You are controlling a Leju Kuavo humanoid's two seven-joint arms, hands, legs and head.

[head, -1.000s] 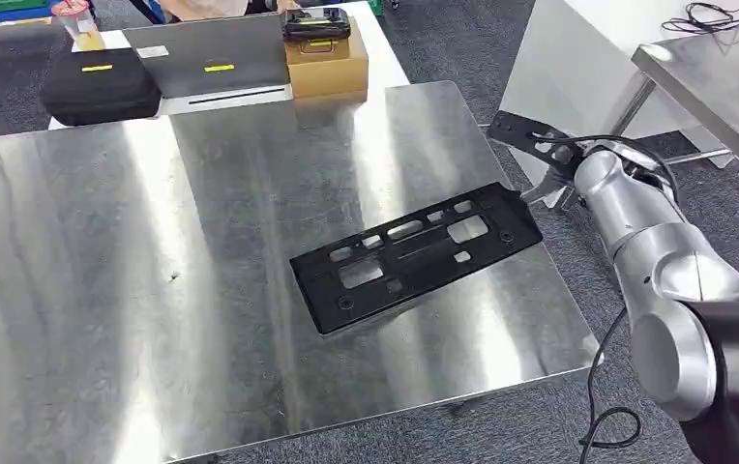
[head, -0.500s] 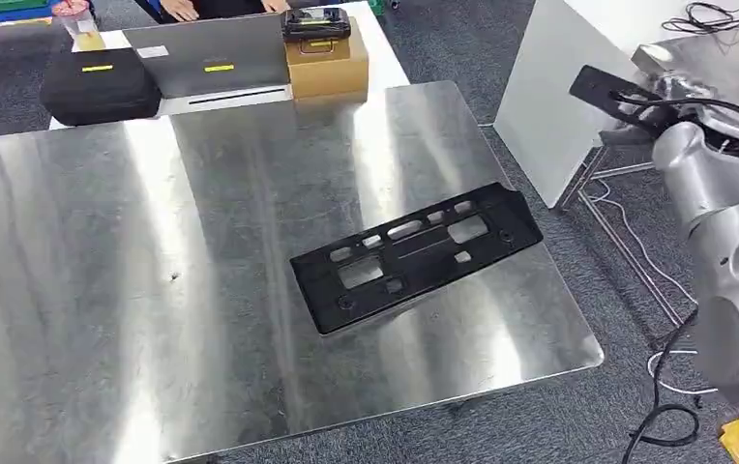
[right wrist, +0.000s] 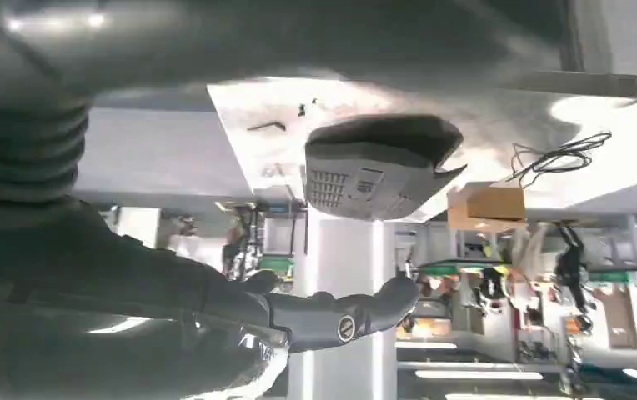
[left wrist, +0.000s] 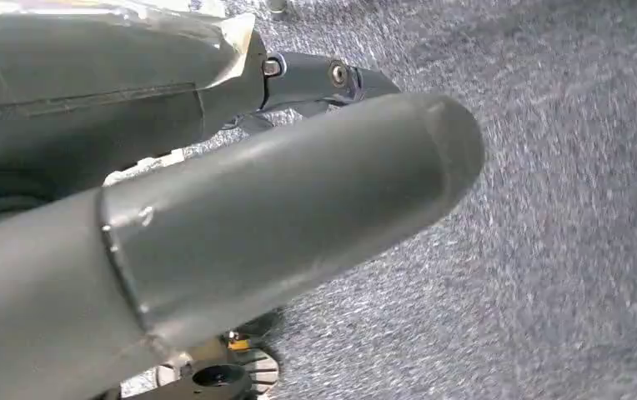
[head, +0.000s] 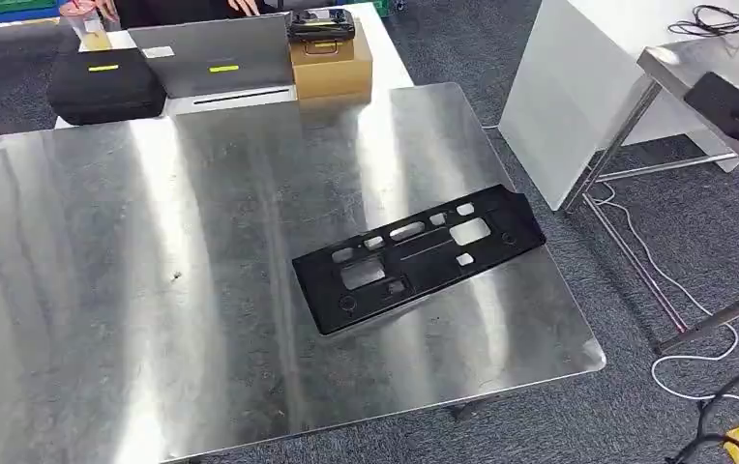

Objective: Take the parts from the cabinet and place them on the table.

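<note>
Black plastic bracket, long and pierced with rectangular cut-outs, lies flat and slantwise on the steel table, toward four o'clock from the tabletop's middle and near the table's right edge. At twelve o'clock, beyond the table's far edge, the head view shows a black case, a grey laptop and a brown cardboard box. At two o'clock a second steel table stands with the right hand blurred over it; whether it grips anything I cannot tell there. The right wrist view adds that hand's dark fingers spread, apart from a dark grey ribbed part resting on a metal surface. The left wrist view shows the left hand over grey carpet, its fingers mostly hidden, so its state is unclear.
</note>
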